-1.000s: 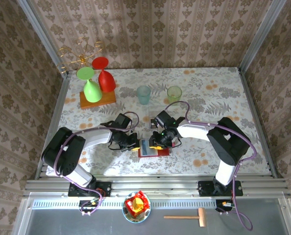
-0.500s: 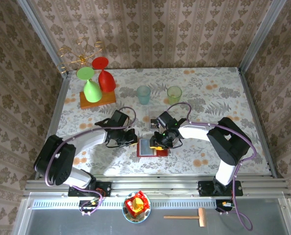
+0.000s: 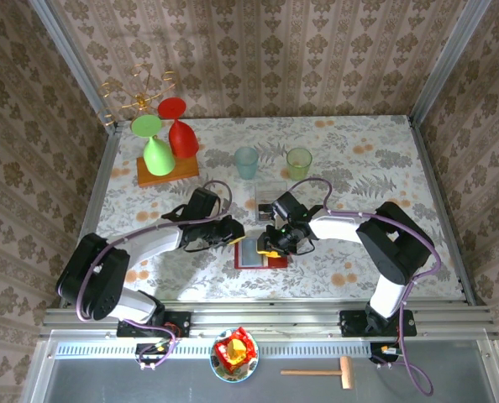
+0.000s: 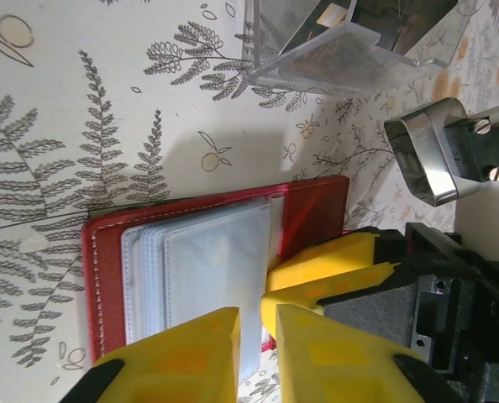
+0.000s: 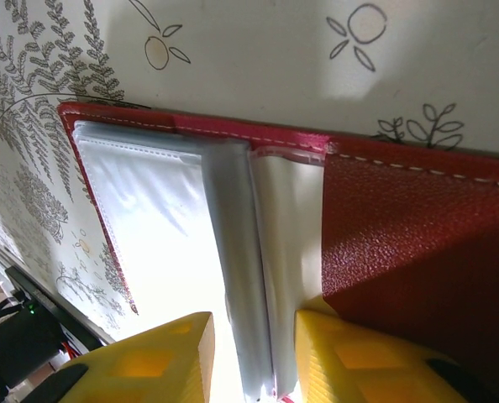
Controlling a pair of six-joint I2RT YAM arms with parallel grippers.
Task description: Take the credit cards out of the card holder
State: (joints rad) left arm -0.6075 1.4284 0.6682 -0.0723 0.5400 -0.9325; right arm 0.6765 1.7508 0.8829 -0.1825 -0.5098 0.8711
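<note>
The red card holder (image 3: 254, 253) lies open on the table, its greyish clear pockets (image 4: 207, 269) facing up inside the red border (image 4: 105, 277). No card colour shows through the pockets, so the credit cards are hidden. My left gripper (image 3: 235, 238) hovers at the holder's edge, and its yellow fingers (image 4: 178, 357) stand a narrow gap apart over the pocket's rim (image 4: 258, 332). My right gripper (image 3: 265, 245) is part open around the stack of pocket leaves beside the red cover (image 5: 417, 243). The leaves (image 5: 241, 277) run between its two fingers (image 5: 342, 361).
A clear square plastic box (image 3: 270, 196) sits just behind the holder, close to both grippers (image 4: 342, 50). Further back stand a teal cup (image 3: 246, 161) and a green cup (image 3: 298, 159). At the back left, two upturned glasses rest on a wooden board (image 3: 167, 170).
My left gripper has risen and moved slightly back, staying by the holder's edge. My right gripper has stayed on the holder, which has barely shifted.
</note>
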